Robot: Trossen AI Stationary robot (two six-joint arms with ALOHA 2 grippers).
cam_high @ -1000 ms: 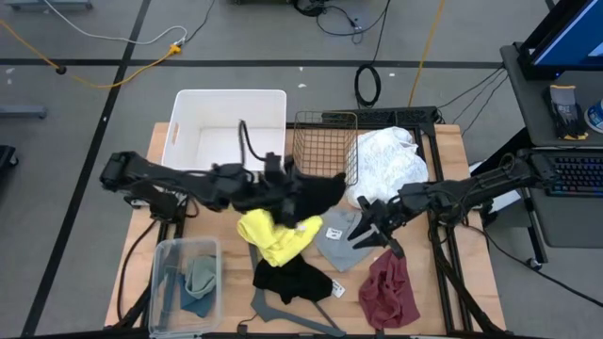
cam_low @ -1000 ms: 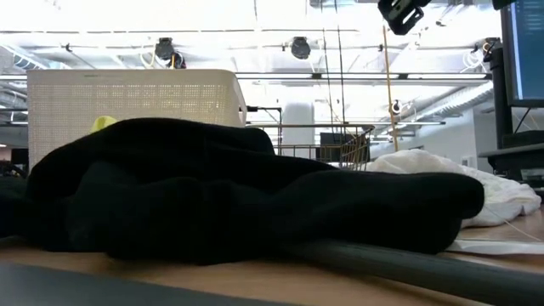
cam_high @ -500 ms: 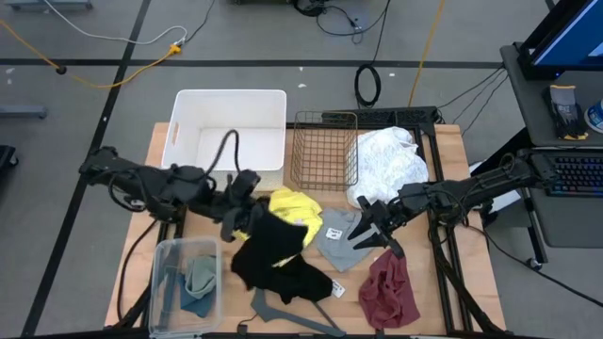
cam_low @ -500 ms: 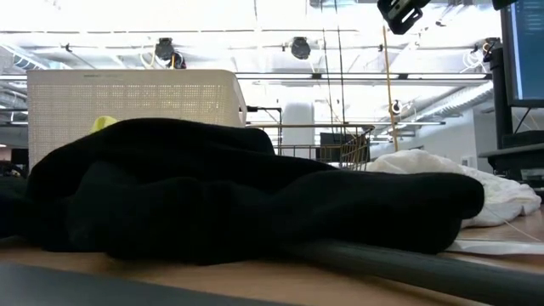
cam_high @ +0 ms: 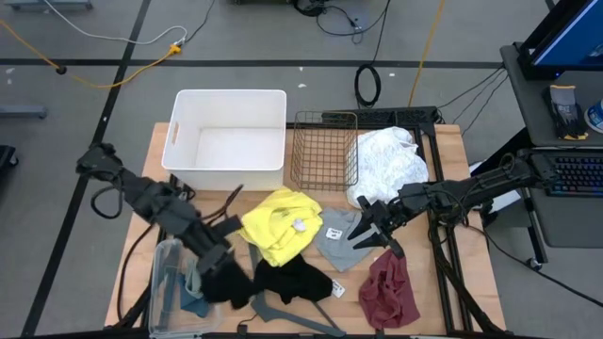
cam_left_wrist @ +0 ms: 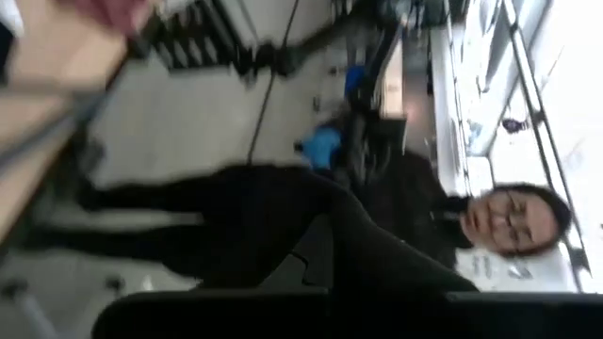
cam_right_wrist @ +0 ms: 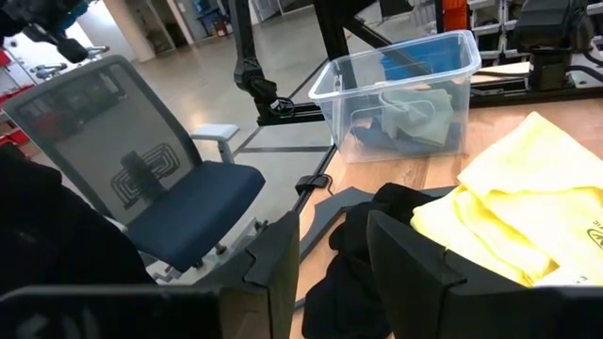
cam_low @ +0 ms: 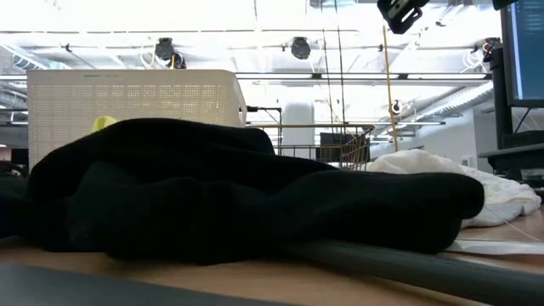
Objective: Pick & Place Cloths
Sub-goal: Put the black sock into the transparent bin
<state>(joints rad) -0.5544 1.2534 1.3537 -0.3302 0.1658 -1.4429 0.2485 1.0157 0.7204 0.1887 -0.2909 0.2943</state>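
We see L gripper (cam_high: pixel 219 268) clamped on soft black fabric cloth (cam_high: pixel 226 282) beside clear plastic bin (cam_high: pixel 162 282) at table's 7 o'clock (R gripper (cam_high: pixel 369 229) part-open, empty).

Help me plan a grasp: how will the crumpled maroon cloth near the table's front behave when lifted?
The crumpled maroon cloth lies in soft folds, so it will probably hang limp and drape. It looks thin, so likely light. A pinch on one fold may lift only part, the rest trailing across the wooden table.

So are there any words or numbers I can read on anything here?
None can be read.
Tag on the yellow cloth: too small to read.
Print on the yellow cloth's edge in the right wrist view: too blurred.
White tag beside the black cloth: too small.
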